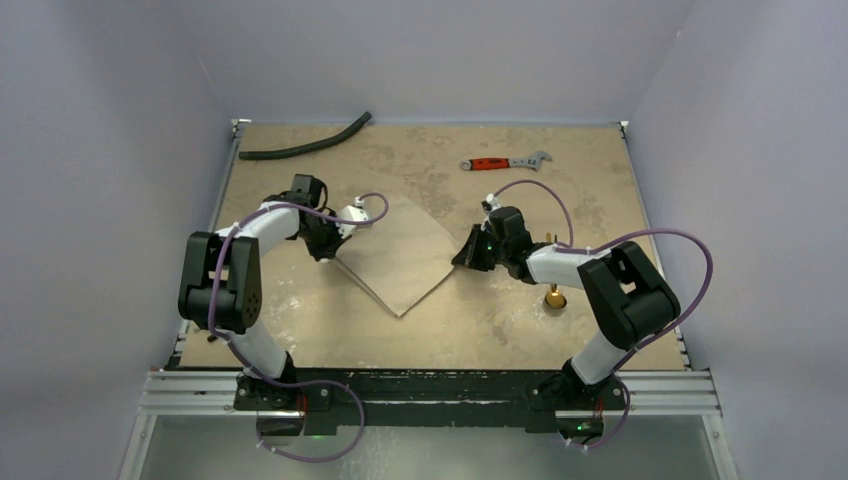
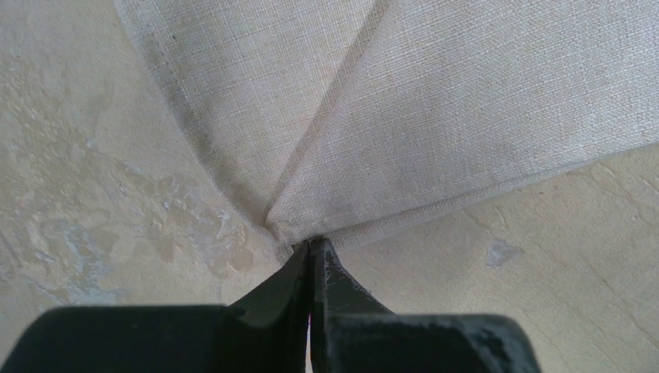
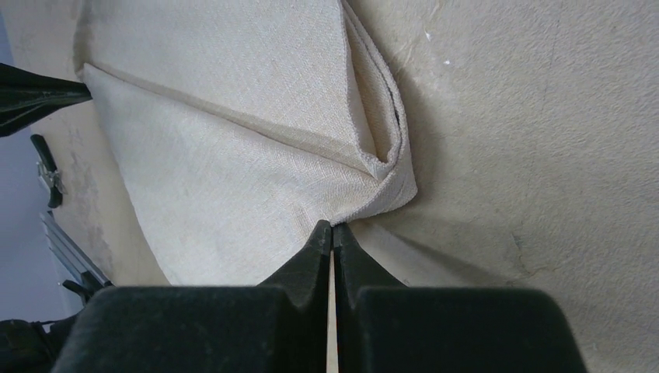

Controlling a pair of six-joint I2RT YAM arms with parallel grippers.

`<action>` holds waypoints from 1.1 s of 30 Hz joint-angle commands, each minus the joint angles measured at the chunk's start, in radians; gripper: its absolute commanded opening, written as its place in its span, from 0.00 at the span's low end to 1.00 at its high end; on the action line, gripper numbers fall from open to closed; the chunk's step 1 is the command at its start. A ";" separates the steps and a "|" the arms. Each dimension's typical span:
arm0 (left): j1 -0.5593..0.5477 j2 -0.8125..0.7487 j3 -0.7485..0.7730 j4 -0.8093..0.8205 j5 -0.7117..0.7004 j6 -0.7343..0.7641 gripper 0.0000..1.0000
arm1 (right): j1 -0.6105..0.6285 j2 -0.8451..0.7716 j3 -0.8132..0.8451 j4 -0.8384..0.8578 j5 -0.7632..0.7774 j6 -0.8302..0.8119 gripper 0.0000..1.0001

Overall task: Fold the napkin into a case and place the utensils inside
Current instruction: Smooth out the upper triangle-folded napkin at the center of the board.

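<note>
The left gripper [image 2: 312, 247] is seen with its fingertips pressed together on a corner of the napkin [image 2: 404, 109], where two folded layers converge to a point. From the tips the cloth fans out toward the top of the left wrist view. The right gripper [image 3: 332, 228] is likewise closed, and a doubled corner of the napkin is pinched between its tips. The layers are curled open just to the upper right of them.

In the overhead view one napkin is held between the two grippers at the middle of the table [image 1: 480, 330], folded, with its lowest point directed at the bottom of the frame. Bare tabletop is shown between the cloth and the near edge, and again above the cloth.

The gold utensils [image 1: 553, 297] are found right of centre, largely hidden under the right arm [image 1: 560, 265], so their number cannot be counted. One red-handled wrench [image 1: 505, 161] is placed in the upper right and one black hose [image 1: 305, 143] in the upper left, both well apart from the cloth
</note>
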 commanded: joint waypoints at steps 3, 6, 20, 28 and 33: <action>0.011 -0.048 -0.012 0.000 0.007 0.019 0.00 | -0.009 0.014 -0.003 0.111 0.016 0.048 0.00; 0.012 -0.053 -0.018 -0.003 0.005 0.024 0.00 | -0.013 0.057 0.004 0.145 0.001 0.063 0.00; 0.011 -0.042 -0.035 0.000 -0.002 0.021 0.00 | -0.032 0.072 -0.027 0.081 0.062 0.018 0.24; 0.030 -0.072 0.057 -0.139 0.047 0.045 0.11 | -0.033 -0.016 -0.007 -0.012 0.092 -0.027 0.61; 0.041 -0.075 0.157 -0.298 0.080 0.144 0.16 | -0.010 -0.105 0.048 -0.157 0.189 -0.104 0.80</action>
